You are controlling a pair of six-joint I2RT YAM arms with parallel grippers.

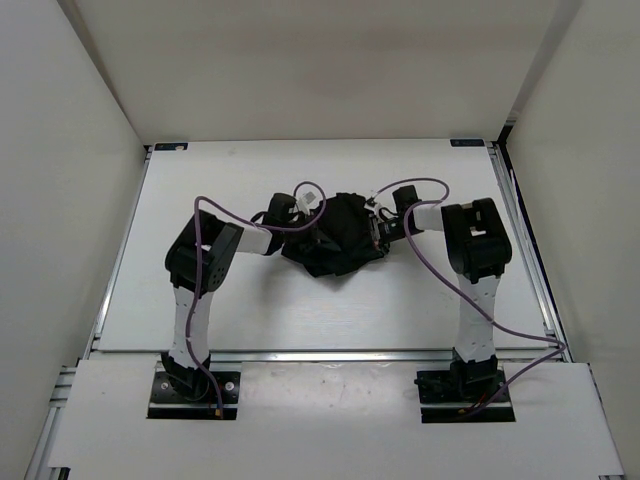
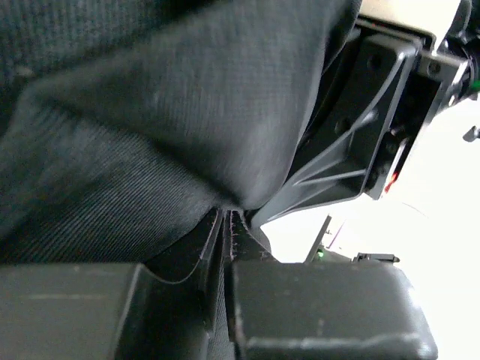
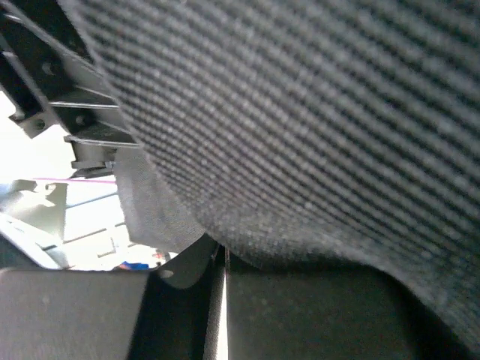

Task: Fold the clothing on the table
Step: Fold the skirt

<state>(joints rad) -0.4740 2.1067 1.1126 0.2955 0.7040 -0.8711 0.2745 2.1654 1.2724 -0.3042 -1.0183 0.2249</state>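
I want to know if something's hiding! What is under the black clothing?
The white table shows all around the clothing. The left gripper and right gripper pinch its sides. The spot right underneath is covered by fabric, so I cannot tell.

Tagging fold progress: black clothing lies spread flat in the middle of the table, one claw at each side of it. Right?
Not flat. The top view shows the clothing bunched into a lumpy heap in the middle of the table. The rest holds: left claw and right claw are at its sides.
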